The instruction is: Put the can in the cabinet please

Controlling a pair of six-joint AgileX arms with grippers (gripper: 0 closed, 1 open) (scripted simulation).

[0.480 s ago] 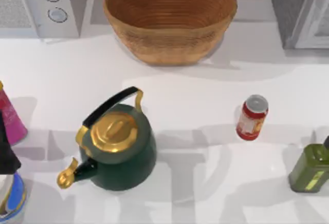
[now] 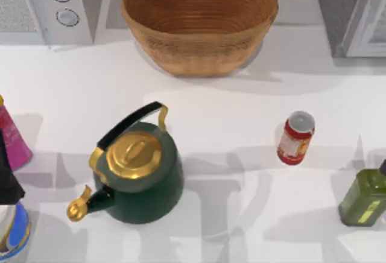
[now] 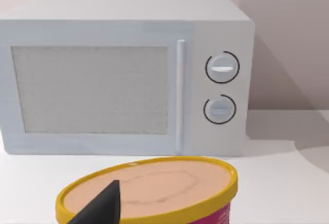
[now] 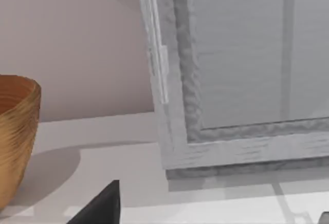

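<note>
The can (image 2: 295, 137), small and red with a silver top and a pale label, stands upright on the white table right of centre. The cabinet (image 2: 356, 15) is at the back right corner, and its pale framed door (image 4: 231, 80) is close in the right wrist view. A black part of my right gripper (image 4: 103, 206) shows at that view's lower edge, nowhere near the can. My left gripper (image 3: 100, 208) hangs over a yellow-rimmed pink tub (image 3: 154, 193) at the table's left edge, where a dark part of the left arm (image 2: 6, 172) shows.
A green kettle (image 2: 139, 175) with gold lid and spout stands left of centre. A woven basket (image 2: 199, 22) sits at the back middle, a microwave (image 2: 48, 6) at the back left. An olive-green bottle (image 2: 365, 196) is in front and to the right of the can.
Shadows on the table near the olive-green bottle have shifted slightly. The can and the other objects have not moved.
</note>
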